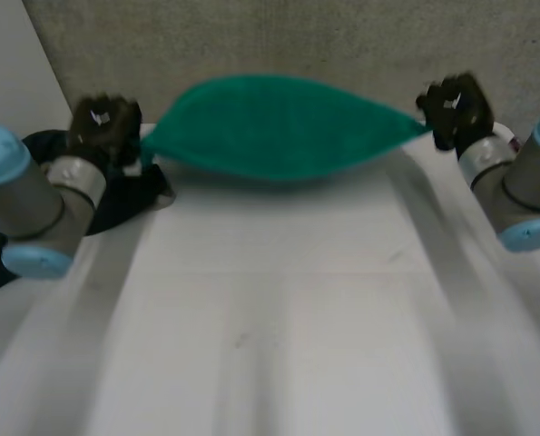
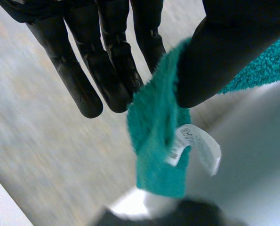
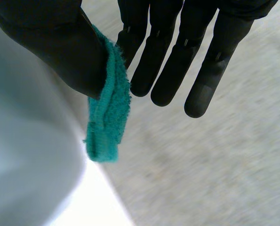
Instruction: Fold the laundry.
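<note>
A green towel (image 1: 279, 127) hangs stretched in the air between my two hands, above the far edge of the white table (image 1: 279, 309), and billows in the middle. My left hand (image 1: 104, 127) holds its left end and my right hand (image 1: 454, 109) its right end. In the left wrist view the thumb (image 2: 220, 56) pinches a towel corner (image 2: 154, 136) against the fingers (image 2: 107, 75); a white label (image 2: 198, 146) dangles from that corner. In the right wrist view the thumb (image 3: 60, 52) pins the other corner (image 3: 107, 122) against the fingers (image 3: 177, 56).
A dark heap of clothing (image 1: 115, 200) lies on the table's left side, under my left arm, and also shows beneath the held corner (image 2: 177, 214). A grey wall stands beyond the table's far edge.
</note>
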Controlling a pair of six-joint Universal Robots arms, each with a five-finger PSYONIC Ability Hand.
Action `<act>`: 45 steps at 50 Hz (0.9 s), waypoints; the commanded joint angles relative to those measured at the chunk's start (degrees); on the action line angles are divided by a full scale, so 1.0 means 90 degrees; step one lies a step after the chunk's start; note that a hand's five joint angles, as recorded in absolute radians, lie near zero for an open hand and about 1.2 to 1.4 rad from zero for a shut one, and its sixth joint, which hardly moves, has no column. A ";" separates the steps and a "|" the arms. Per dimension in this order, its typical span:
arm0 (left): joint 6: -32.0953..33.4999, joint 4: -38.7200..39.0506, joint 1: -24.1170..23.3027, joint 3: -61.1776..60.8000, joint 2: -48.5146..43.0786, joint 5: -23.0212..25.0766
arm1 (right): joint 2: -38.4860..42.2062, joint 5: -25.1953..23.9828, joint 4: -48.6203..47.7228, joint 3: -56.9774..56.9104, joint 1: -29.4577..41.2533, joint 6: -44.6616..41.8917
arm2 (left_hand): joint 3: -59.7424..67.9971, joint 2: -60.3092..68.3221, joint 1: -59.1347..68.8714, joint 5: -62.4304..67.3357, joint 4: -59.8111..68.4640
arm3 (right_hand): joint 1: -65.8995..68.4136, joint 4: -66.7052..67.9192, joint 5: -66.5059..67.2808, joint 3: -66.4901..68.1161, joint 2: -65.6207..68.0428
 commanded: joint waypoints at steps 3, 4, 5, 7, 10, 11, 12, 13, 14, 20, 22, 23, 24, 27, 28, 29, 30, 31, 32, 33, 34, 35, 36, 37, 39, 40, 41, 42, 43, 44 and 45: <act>0.0620 -0.0842 -0.0206 -0.1143 0.0142 -0.0210 | 0.0012 0.0240 0.1659 0.0705 0.0012 -0.1213 | 0.1291 0.1268 0.1648 0.1474 0.1241 | 0.1722 0.1286 0.1383 0.1338 0.1443; 0.0718 -0.1028 -0.0216 -0.1260 0.0230 -0.0220 | -0.0056 0.0270 0.1922 0.0803 0.0012 -0.1320 | 0.1291 0.1268 0.1648 0.1474 0.1241 | 0.1722 0.1286 0.1383 0.1338 0.1443; 0.0883 -0.1464 -0.0226 -0.1513 0.0482 -0.0239 | -0.0241 0.0367 0.2495 0.1007 0.0012 -0.1572 | 0.1291 0.1268 0.1648 0.1474 0.1241 | 0.1722 0.1286 0.1383 0.1338 0.1443; 0.1040 -0.1974 -0.0226 -0.1768 0.0776 -0.0249 | -0.0505 0.0494 0.3103 0.1261 -0.0017 -0.1847 | 0.1291 0.1268 0.1648 0.1474 0.1241 | 0.1722 0.1286 0.1383 0.1338 0.1443; 0.1391 -0.3165 -0.0226 -0.2315 0.1518 -0.0200 | -0.1266 0.0875 0.4353 0.1905 -0.0192 -0.2355 | 0.1291 0.1268 0.1648 0.1474 0.1241 | 0.1722 0.1286 0.1383 0.1338 0.1443; 0.1518 -0.3487 -0.0226 -0.2461 0.1704 -0.0181 | -0.1481 0.0963 0.4637 0.2081 -0.0251 -0.2472 | 0.1291 0.1268 0.1648 0.1474 0.1241 | 0.1722 0.1286 0.1383 0.1338 0.1443; 0.1645 -0.3819 -0.0216 -0.2598 0.1889 -0.0152 | -0.1686 0.1031 0.4900 0.2276 -0.0309 -0.2599 | 0.1291 0.1268 0.1648 0.1474 0.1241 | 0.1722 0.1286 0.1383 0.1338 0.1443; 0.1927 -0.4480 -0.0197 -0.2841 0.2220 -0.0093 | -0.2094 0.1128 0.5357 0.2684 -0.0426 -0.2861 | 0.1291 0.1268 0.1648 0.1474 0.1241 | 0.1722 0.1286 0.1383 0.1338 0.1443; 0.2084 -0.4776 -0.0177 -0.2940 0.2387 -0.0054 | -0.2301 0.1139 0.5536 0.2882 -0.0495 -0.3019 | 0.1291 0.1268 0.1648 0.1474 0.1241 | 0.1722 0.1286 0.1383 0.1338 0.1443; 0.3081 -0.6069 -0.0050 -0.3254 0.3131 0.0375 | -0.3211 0.0447 0.5431 0.3801 -0.0818 -0.4182 | 0.1291 0.1268 0.1648 0.1474 0.1241 | 0.1722 0.1286 0.1383 0.1338 0.1443; 0.3189 -0.5913 -0.0060 -0.3137 0.3141 0.0463 | -0.3163 0.0368 0.5294 0.3802 -0.0808 -0.4183 | 0.1291 0.1268 0.1648 0.1474 0.1241 | 0.1722 0.1286 0.1383 0.1338 0.1443; 0.3189 -0.5651 -0.0098 -0.2972 0.3064 0.0493 | -0.3037 0.0358 0.5100 0.3715 -0.0779 -0.3989 | 0.1291 0.1268 0.1648 0.1474 0.1241 | 0.1722 0.1286 0.1383 0.1338 0.1443; 0.3151 -0.5494 -0.0118 -0.2874 0.2976 0.0483 | -0.2919 0.0368 0.4982 0.3636 -0.0750 -0.3852 | 0.1291 0.1268 0.1648 0.1474 0.1241 | 0.1722 0.1286 0.1383 0.1338 0.1443; 0.2869 -0.4754 -0.0293 -0.2377 0.2499 0.0318 | -0.2403 0.0474 0.4379 0.3150 -0.0574 -0.3170 | 0.1291 0.1268 0.1648 0.1474 0.1241 | 0.1722 0.1286 0.1383 0.1338 0.1443; 0.2809 -0.4596 -0.0333 -0.2239 0.2342 0.0250 | -0.2256 0.0533 0.4163 0.3022 -0.0535 -0.2974 | 0.1291 0.1268 0.1648 0.1474 0.1241 | 0.1722 0.1286 0.1383 0.1338 0.1443; 0.2741 -0.4410 -0.0372 -0.2093 0.2176 0.0172 | -0.2129 0.0601 0.4016 0.2895 -0.0525 -0.2836 | 0.1291 0.1268 0.1648 0.1474 0.1241 | 0.1722 0.1286 0.1383 0.1338 0.1443; 0.2643 -0.4041 -0.0440 -0.1772 0.1855 -0.0023 | -0.1847 0.0766 0.3676 0.2652 -0.0486 -0.2564 | 0.1291 0.1268 0.1648 0.1474 0.1241 | 0.1722 0.1286 0.1383 0.1338 0.1443; 0.2594 -0.3863 -0.0489 -0.1595 0.1697 -0.0112 | -0.1718 0.0845 0.3489 0.2514 -0.0466 -0.2455 | 0.1291 0.1268 0.1648 0.1474 0.1241 | 0.1722 0.1286 0.1383 0.1338 0.1443; 0.2565 -0.3707 -0.0538 -0.1429 0.1551 -0.0209 | -0.1591 0.0933 0.3294 0.2397 -0.0456 -0.2357 | 0.1291 0.1268 0.1648 0.1474 0.1241 | 0.1722 0.1286 0.1383 0.1338 0.1443; 0.2535 -0.3560 -0.0567 -0.1253 0.1395 -0.0287 | -0.1464 0.1011 0.3118 0.2270 -0.0427 -0.2279 | 0.1291 0.1268 0.1648 0.1474 0.1241 | 0.1722 0.1286 0.1383 0.1338 0.1443; 0.2506 -0.3278 -0.0645 -0.0913 0.1093 -0.0404 | -0.1202 0.1148 0.2797 0.2046 -0.0379 -0.2162 | 0.1291 0.1268 0.1648 0.1474 0.1241 | 0.1722 0.1286 0.1383 0.1338 0.1443; 0.2496 -0.3140 -0.0675 -0.0736 0.0955 -0.0454 | -0.1093 0.1217 0.2649 0.1957 -0.0339 -0.2142 | 0.1291 0.1268 0.1648 0.1474 0.1241 | 0.1722 0.1286 0.1383 0.1338 0.1443; 0.2496 -0.3023 -0.0714 -0.0550 0.0799 -0.0493 | -0.0986 0.1275 0.2512 0.1859 -0.0300 -0.2132 | 0.1291 0.1268 0.1648 0.1474 0.1241 | 0.1722 0.1286 0.1383 0.1338 0.1443; 0.2496 -0.2790 -0.0762 -0.0181 0.0488 -0.0503 | -0.0859 0.1305 0.2385 0.1762 -0.0281 -0.2132 | 0.1291 0.1268 0.1648 0.1474 0.1241 | 0.1722 0.1286 0.1383 0.1338 0.1443; 0.2506 -0.2622 -0.0811 0.0221 0.0174 -0.0493 | -0.0546 0.1383 0.2014 0.1498 -0.0193 -0.2093 | 0.1291 0.1268 0.1648 0.1474 0.1241 | 0.1722 0.1286 0.1383 0.1338 0.1443; 0.2515 -0.2573 -0.0821 0.0397 0.0027 -0.0484 | -0.0449 0.1412 0.1906 0.1400 -0.0164 -0.2083 | 0.1291 0.1268 0.1648 0.1474 0.1241 | 0.1722 0.1286 0.1383 0.1338 0.1443; 0.2544 -0.2563 -0.0860 0.0756 -0.0264 -0.0493 | -0.0351 0.1422 0.1799 0.1312 -0.0125 -0.2083 | 0.1291 0.1268 0.1648 0.1474 0.1241 | 0.1722 0.1286 0.1383 0.1338 0.1443; 0.2554 -0.2582 -0.0870 0.0915 -0.0393 -0.0503 | -0.0176 0.1451 0.1595 0.1157 -0.0057 -0.2073 | 0.1291 0.1268 0.1648 0.1474 0.1241 | 0.1722 0.1286 0.1383 0.1338 0.1443; 0.2564 -0.2621 -0.0880 0.1071 -0.0529 -0.0503 | -0.0097 0.1471 0.1506 0.1078 -0.0027 -0.2054 | 0.1291 0.1268 0.1648 0.1474 0.1241 | 0.1722 0.1286 0.1383 0.1338 0.1443; 0.2584 -0.2670 -0.0880 0.1237 -0.0676 -0.0503 | -0.0028 0.1481 0.1418 0.1009 -0.0007 -0.2034 | 0.1291 0.1268 0.1648 0.1474 0.1241 | 0.1722 0.1286 0.1383 0.1338 0.1443; 0.2613 -0.2796 -0.0880 0.1490 -0.0919 -0.0513 | 0.0079 0.1510 0.1262 0.0873 0.0041 -0.2015 | 0.1291 0.1268 0.1648 0.1474 0.1241 | 0.1722 0.1286 0.1383 0.1338 0.1443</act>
